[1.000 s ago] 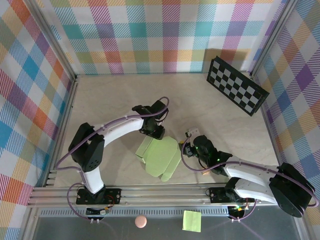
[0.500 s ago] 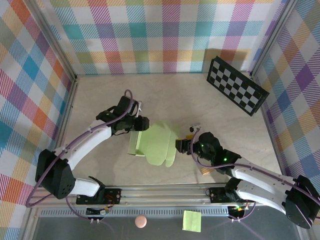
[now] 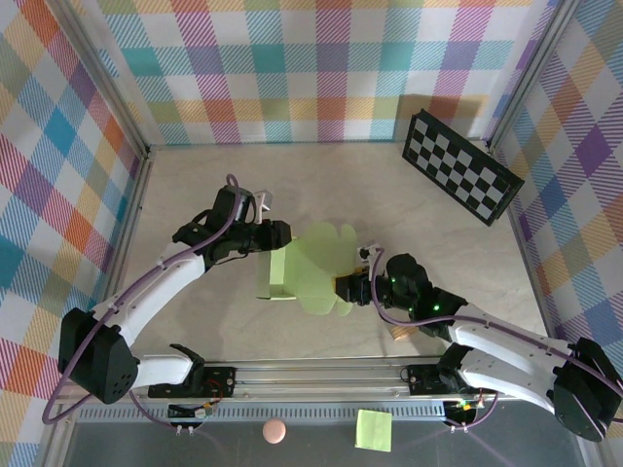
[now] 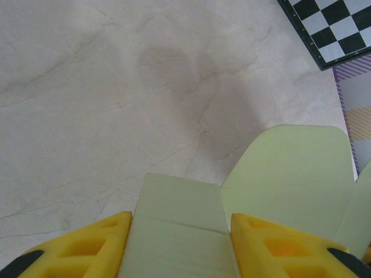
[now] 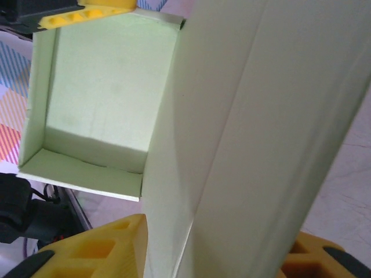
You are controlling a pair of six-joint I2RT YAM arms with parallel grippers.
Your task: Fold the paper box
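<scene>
over the middle of the pale marble-look desk [image 3: 195, 185], the pale lime-green die-cut card paper box [image 3: 313, 265] stands half-formed between both arms, likely so its walls can be creased. left gripper [image 4: 181, 226] straddles one flap, right gripper [image 5: 220, 243] a long panel; fingers sit wide, but whether they pinch i cannot tell.

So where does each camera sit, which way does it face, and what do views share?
Top external: above and behind the bases, facing down at the table, both arms and the paper box.
Left wrist: on the left arm, facing out past the left fingers, which hold the box, toward the checkerboard.
Right wrist: on the right arm, close against the box, right fingers at the bottom.
Shared: all three show the box; right wrist also catches a left finger.
</scene>
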